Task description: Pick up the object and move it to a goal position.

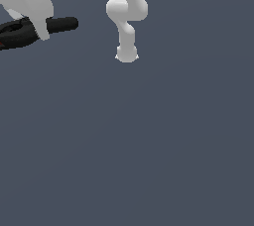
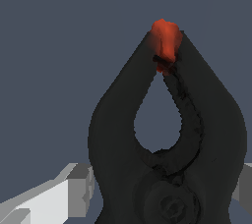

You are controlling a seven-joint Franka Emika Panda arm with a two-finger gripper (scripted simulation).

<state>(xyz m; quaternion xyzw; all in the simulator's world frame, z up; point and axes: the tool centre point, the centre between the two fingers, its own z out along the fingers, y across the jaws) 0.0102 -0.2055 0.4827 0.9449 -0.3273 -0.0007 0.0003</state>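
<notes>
The object, a black spring clamp (image 1: 60,24), is at the upper part of the exterior view's left, and one handle pokes out toward the right. My white gripper (image 1: 41,30) is shut on it, with one finger (image 1: 42,18) crossing in front of its body. In the wrist view the clamp (image 2: 118,134) fills most of the picture. Its red-tipped jaw (image 2: 166,41) points away from the camera. The clamp's body sits between the grey fingers (image 2: 54,199) of my gripper (image 2: 147,203). No goal marker shows in either view.
The robot's white base and lower arm links (image 1: 127,22) stand at the top middle of the exterior view. A plain dark grey-blue floor (image 1: 149,145) lies all around, with no other objects in view.
</notes>
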